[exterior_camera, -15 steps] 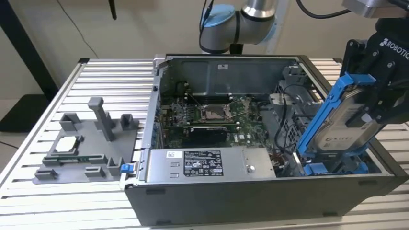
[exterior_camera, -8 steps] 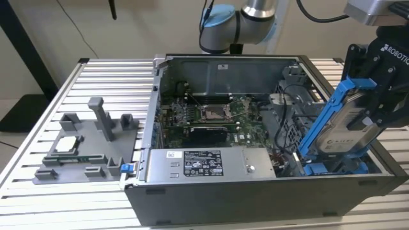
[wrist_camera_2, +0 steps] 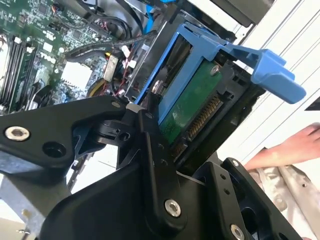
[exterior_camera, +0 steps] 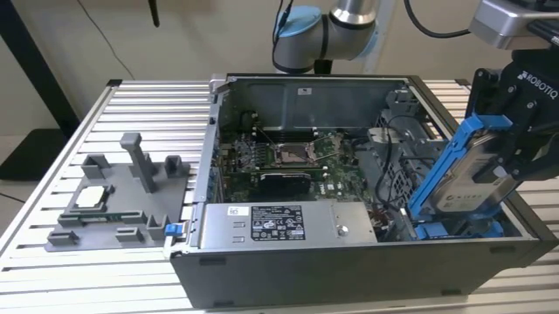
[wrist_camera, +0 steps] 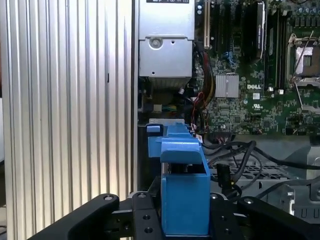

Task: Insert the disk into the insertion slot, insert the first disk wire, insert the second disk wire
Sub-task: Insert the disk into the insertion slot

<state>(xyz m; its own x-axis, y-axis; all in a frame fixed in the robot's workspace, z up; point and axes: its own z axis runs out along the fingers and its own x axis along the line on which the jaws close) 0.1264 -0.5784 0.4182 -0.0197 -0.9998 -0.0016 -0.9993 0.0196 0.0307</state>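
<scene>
Gripping the tilted disk [exterior_camera: 465, 188] in the closed gripper [exterior_camera: 499, 165] over the insertion slot [exterior_camera: 459, 229] at four o'clock in the case [exterior_camera: 349, 278], first step unfinished, likely needing squaring to the bay.

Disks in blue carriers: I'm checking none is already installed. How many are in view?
1. The disk is clamped in the gripper, steeply tilted, at the end of the open computer case on the exterior view's right. Others could be hidden inside the case.
</scene>
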